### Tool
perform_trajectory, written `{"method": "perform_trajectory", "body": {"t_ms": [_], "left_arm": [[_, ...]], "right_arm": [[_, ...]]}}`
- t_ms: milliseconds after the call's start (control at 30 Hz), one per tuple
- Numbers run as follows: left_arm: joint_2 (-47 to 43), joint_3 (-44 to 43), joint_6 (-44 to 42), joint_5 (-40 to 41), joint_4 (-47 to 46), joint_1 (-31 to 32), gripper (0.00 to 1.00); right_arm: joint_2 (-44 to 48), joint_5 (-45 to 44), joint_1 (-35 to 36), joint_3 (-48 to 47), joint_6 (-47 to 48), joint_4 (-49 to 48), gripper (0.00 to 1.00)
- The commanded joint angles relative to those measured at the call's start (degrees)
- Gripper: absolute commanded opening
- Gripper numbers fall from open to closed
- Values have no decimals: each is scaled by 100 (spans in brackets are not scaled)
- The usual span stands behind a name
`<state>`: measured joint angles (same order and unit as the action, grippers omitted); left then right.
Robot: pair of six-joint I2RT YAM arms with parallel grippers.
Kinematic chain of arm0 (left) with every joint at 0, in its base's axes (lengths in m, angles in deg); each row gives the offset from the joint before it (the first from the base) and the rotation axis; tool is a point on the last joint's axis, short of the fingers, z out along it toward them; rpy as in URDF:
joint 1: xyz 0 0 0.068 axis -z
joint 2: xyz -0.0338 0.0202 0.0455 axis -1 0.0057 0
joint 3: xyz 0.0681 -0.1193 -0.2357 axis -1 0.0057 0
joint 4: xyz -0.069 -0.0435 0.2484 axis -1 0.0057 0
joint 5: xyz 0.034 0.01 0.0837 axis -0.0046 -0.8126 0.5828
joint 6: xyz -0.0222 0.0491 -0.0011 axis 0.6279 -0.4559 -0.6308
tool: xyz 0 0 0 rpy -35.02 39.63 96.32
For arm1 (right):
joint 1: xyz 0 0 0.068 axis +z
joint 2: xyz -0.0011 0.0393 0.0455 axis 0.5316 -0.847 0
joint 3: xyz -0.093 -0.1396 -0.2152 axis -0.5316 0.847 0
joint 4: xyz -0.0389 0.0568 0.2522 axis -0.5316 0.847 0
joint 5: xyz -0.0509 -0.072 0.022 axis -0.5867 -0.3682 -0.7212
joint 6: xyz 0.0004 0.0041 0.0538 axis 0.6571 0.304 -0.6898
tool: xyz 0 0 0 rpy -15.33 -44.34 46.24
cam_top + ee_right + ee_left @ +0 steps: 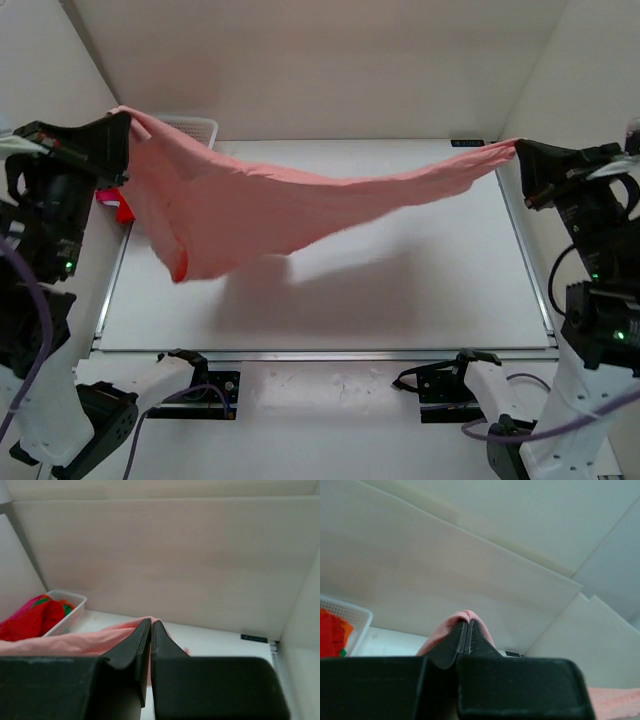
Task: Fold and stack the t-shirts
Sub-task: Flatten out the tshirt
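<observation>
A large salmon-pink t-shirt (270,205) hangs stretched in the air above the table, sagging in the middle, its wider part drooping at the left. My left gripper (125,118) is shut on its left end, raised high at the far left. My right gripper (517,150) is shut on its right end, at the far right. In the left wrist view pink cloth (451,627) bulges over the closed fingertips (467,623). In the right wrist view the cloth (75,641) trails left from the closed fingertips (151,623). Red and orange/green t-shirts (37,616) lie in the basket.
A white lattice basket (195,127) stands at the back left corner, mostly hidden behind the hanging shirt; its rim shows in the right wrist view (70,614). White walls enclose the table (400,290) at back and sides. Arm bases and cables sit at the near edge.
</observation>
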<state>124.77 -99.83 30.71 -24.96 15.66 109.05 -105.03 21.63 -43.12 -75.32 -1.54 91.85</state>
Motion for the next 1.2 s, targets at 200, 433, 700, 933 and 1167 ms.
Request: {"method": "perform_trajectory", "body": {"t_ms": [200, 433, 700, 933, 1167], "left_arm": [[7, 104, 111, 72, -775, 286, 0], [508, 1691, 303, -647, -1748, -574, 0], [1973, 3654, 365, -657, -3437, -601, 0], [5540, 697, 234, -788, -3345, -602, 0], [8333, -2580, 1085, -1350, -2953, -1014, 69]], "right_arm": [[-334, -1380, 863, -1185, 487, 515, 0], [-818, 86, -516, 1009, 215, -767, 0], [-2801, -439, -43, 2226, 514, -2067, 0], [-5963, -291, 186, 474, 645, -2017, 0], [-9237, -895, 169, -5044, 627, 54, 63]]}}
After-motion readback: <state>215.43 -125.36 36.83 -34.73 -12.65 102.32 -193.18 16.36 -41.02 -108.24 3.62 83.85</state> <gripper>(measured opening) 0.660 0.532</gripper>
